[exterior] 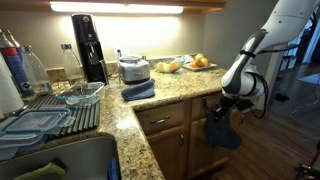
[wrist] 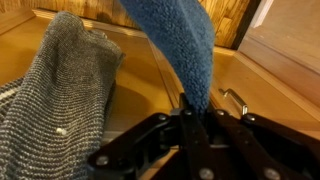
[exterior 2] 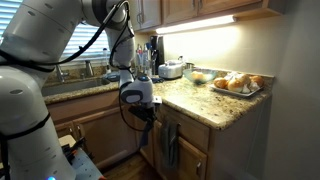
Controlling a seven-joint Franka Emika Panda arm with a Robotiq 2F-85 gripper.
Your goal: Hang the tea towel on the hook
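Note:
In the wrist view my gripper [wrist: 190,112] is shut on the tea towel [wrist: 178,40], a fuzzy medium-blue cloth that runs from the jaws away toward the wooden cabinet front. A small metal handle [wrist: 236,100] sits on the wood just right of the jaws, apart from the cloth. A darker grey knit towel [wrist: 60,90] hangs to the left. In both exterior views the gripper [exterior: 229,102] [exterior 2: 141,108] is low, against the cabinet under the counter edge. Dark blue cloth [exterior: 222,133] hangs from it.
A thick folded blue towel [exterior: 138,90] lies on the granite counter [exterior: 170,95] near a toaster [exterior: 133,68]. A plate of fruit [exterior 2: 238,84] and a dish rack [exterior: 50,115] are on the counter. A dark narrow towel [exterior 2: 170,143] hangs on the cabinet.

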